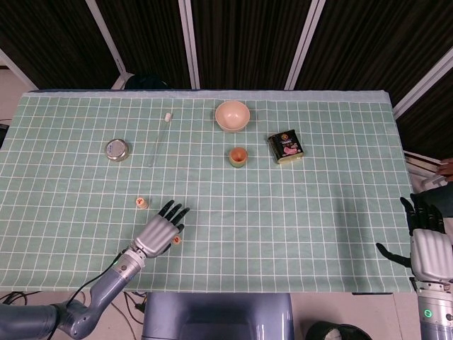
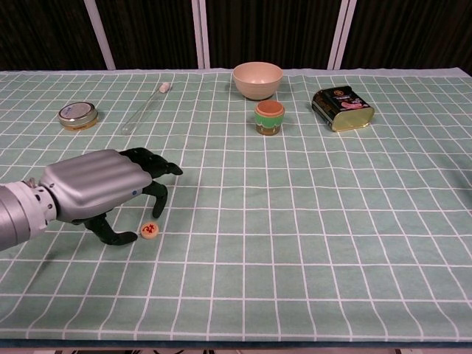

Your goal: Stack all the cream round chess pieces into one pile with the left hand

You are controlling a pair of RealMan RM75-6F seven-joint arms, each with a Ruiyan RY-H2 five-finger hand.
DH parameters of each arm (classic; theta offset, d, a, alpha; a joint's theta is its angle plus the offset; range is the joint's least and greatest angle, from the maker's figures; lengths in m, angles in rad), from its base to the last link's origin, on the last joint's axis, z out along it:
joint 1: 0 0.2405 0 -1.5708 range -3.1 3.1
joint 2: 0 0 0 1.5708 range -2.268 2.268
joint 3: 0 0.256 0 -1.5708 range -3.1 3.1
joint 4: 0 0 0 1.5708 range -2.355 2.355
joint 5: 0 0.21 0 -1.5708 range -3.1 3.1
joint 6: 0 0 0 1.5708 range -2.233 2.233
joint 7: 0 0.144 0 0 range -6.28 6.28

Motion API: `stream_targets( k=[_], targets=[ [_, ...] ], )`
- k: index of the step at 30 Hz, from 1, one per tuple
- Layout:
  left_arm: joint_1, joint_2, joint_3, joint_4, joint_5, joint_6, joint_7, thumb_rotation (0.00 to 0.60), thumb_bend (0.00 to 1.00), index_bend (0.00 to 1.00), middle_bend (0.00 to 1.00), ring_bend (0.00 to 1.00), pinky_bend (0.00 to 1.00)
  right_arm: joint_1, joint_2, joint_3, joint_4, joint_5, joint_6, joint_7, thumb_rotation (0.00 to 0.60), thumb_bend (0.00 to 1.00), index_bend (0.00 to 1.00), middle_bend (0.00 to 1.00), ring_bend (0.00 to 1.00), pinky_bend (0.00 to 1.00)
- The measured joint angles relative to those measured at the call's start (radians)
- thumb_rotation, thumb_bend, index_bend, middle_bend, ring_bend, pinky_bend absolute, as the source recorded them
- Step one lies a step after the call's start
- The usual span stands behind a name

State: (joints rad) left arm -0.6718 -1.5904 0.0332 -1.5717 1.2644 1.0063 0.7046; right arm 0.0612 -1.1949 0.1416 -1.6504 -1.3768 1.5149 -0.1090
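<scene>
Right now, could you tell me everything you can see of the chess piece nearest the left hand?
The near chess piece is a small, flat, cream round disc with a red mark on its top face, lying flat on the green checked tablecloth. It looks like wood or plastic. The left hand hovers beside it, dark fingers spread, thumb tip close; contact cannot be confirmed. It is unstacked.

On the table point(image 1: 340, 177), one chess piece point(image 1: 176, 240) lay just right of the left hand point(image 1: 160, 230); another chess piece point(image 1: 141, 202) lay behind it. The jar point(image 1: 117, 149) stood far left, the bowl point(image 1: 232, 115) behind the cup point(image 1: 238, 156), and the tin point(image 1: 285, 146) right of the cup.
</scene>
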Motion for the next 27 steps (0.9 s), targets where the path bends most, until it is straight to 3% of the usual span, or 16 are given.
stream_targets(
  k=[27],
  targets=[
    [0.000,-0.032,0.001,0.019,-0.005,-0.014,0.038,0.600,0.30,0.49,0.06,0.00,0.00,0.000,0.000,0.002,-0.001,0.004,0.000,0.002,0.600,0.23,0.09,0.01,0.00,0.00]
  ],
)
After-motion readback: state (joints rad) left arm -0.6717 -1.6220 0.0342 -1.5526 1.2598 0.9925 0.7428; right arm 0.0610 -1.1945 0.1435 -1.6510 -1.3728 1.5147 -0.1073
